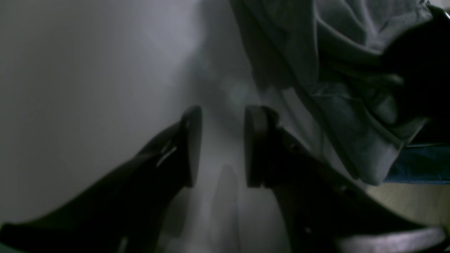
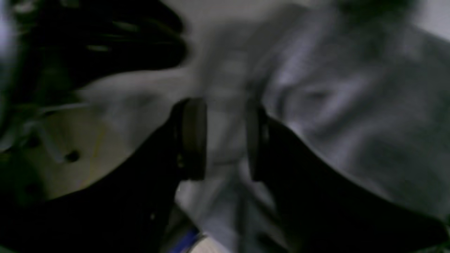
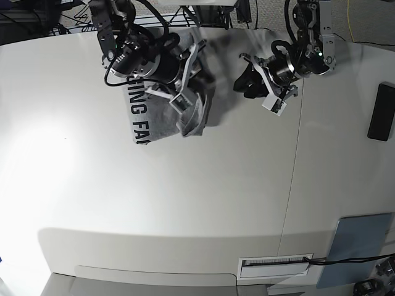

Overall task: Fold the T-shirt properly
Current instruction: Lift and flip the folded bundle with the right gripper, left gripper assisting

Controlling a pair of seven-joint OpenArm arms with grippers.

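The T-shirt [image 3: 162,114] lies partly flat and partly bunched at the back left of the white table, with black block letters showing on its left part. My right gripper [image 3: 199,73] hovers over the T-shirt's right side. In the right wrist view its jaws [image 2: 225,112] stand apart, open, with blurred grey T-shirt [image 2: 351,105] cloth behind and below them. My left gripper [image 3: 245,80] hangs to the right of the T-shirt, apart from it. The left wrist view shows this gripper [image 1: 223,117] open over bare table, with the T-shirt [image 1: 351,116] bunched at the upper right.
A black flat slab [image 3: 381,112] lies at the table's right edge. A blue-grey pad [image 3: 358,246] sits at the front right corner. A labelled slot [image 3: 274,264] runs along the front edge. Cables hang behind the table.
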